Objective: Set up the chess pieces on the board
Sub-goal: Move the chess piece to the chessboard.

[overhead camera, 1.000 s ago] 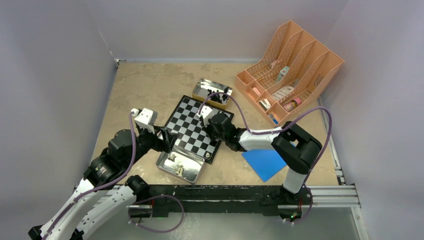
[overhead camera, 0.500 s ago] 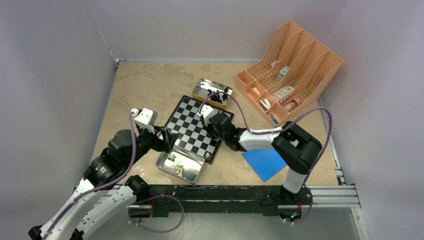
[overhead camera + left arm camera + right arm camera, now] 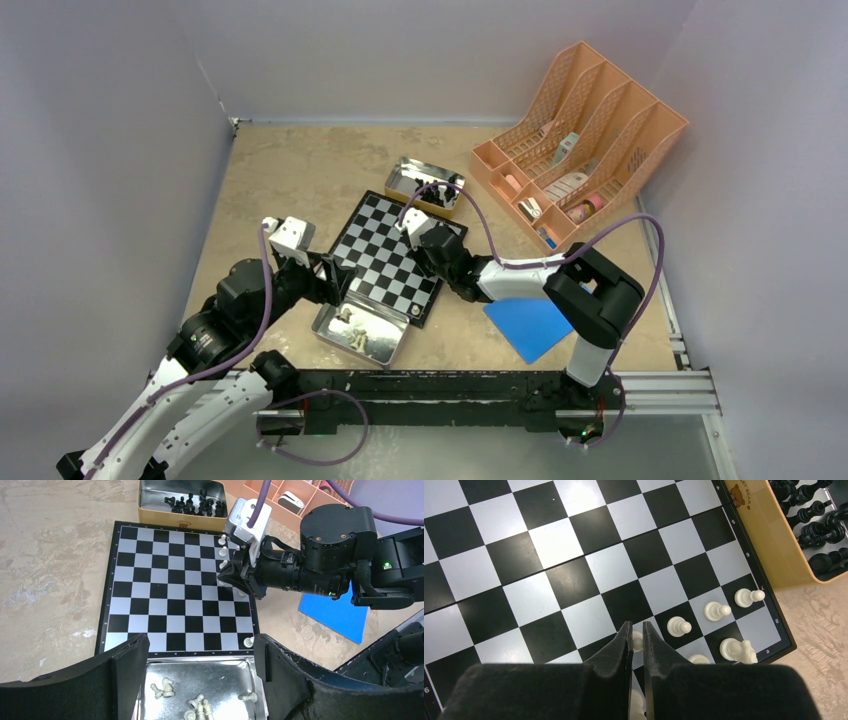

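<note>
moved: honestly barely anything. The right wrist nudged a hair toward the far side of the board, and the left arm hasn't budged.
right claw (image 3: 637, 630): fingers nearly pressed together, and it looks like they're pinching a cream pawn (image 3: 638, 641) right at the tips, low over the board's right-hand edge.
left claw (image 3: 200, 640): spread wide with nothing in it, hanging over the line where the near tin meets the board.
board (image 3: 375, 250): flat in the middle of the table, most squares bare.
on the board: three cream pawns (image 3: 716, 610) in a diagonal-looking row next to the right claw, plus a cream knight (image 3: 736, 650) in the edge row by the corner. One more cream piece stands at the near right corner in the left wrist view.
near tin (image 3: 200, 661): touching the board's near edge, a handful of cream pieces (image 3: 200, 707) lying loose inside.
far tin (image 3: 150, 495): just beyond the board's far edge, with the black pieces (image 3: 197, 502) bunched on its right side.
other stuff: blue square (image 3: 530, 325) on the table under the right arm, peach file rack (image 3: 590, 120) in the far right corner.
</note>
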{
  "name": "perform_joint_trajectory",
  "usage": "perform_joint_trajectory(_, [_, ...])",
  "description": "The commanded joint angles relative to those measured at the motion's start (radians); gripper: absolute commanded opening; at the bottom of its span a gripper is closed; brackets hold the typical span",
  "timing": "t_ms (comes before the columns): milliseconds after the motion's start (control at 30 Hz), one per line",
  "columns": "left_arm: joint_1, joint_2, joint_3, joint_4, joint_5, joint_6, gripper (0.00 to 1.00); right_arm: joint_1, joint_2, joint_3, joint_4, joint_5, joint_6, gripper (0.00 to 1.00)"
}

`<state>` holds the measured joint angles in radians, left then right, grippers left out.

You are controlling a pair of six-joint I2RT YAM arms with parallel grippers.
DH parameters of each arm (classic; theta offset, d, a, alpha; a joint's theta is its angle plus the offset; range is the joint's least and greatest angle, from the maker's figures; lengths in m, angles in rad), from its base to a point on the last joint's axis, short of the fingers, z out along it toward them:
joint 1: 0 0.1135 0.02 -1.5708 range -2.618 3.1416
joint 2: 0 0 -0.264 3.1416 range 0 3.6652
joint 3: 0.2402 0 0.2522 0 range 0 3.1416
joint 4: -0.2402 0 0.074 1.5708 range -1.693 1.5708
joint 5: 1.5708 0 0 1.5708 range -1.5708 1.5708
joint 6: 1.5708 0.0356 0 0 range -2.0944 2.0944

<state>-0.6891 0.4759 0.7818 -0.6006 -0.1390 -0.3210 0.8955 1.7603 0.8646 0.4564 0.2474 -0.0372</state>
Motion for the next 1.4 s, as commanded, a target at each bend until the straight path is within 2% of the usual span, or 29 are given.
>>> perform_joint_trajectory(0, [0.003,-0.004,0.026,0.027,-0.010,0.010,0.77,-0.006,-0.020,0.030,-0.025,0.047,-0.020,0.13])
perform_joint_trajectory(467, [0.003,0.002,0.025,0.029,-0.009,0.008,0.77,-0.007,-0.038,0.026,0.006,0.014,-0.016,0.19])
perform_joint_trajectory(733, [0.003,-0.002,0.026,0.025,-0.014,0.007,0.77,-0.006,-0.112,0.049,-0.017,-0.067,-0.009,0.29])
perform_joint_trajectory(933, [0.003,-0.004,0.028,0.024,-0.025,0.004,0.76,-0.005,-0.144,0.089,-0.054,-0.097,-0.007,0.29])
perform_joint_trajectory(1167, [0.003,-0.043,0.033,0.013,-0.064,-0.007,0.77,0.017,-0.222,0.056,0.013,-0.174,0.157,0.32])
perform_joint_trajectory(1367, [0.003,-0.106,0.026,0.021,-0.092,-0.013,0.77,0.073,-0.242,0.074,-0.013,-0.241,0.352,0.25])
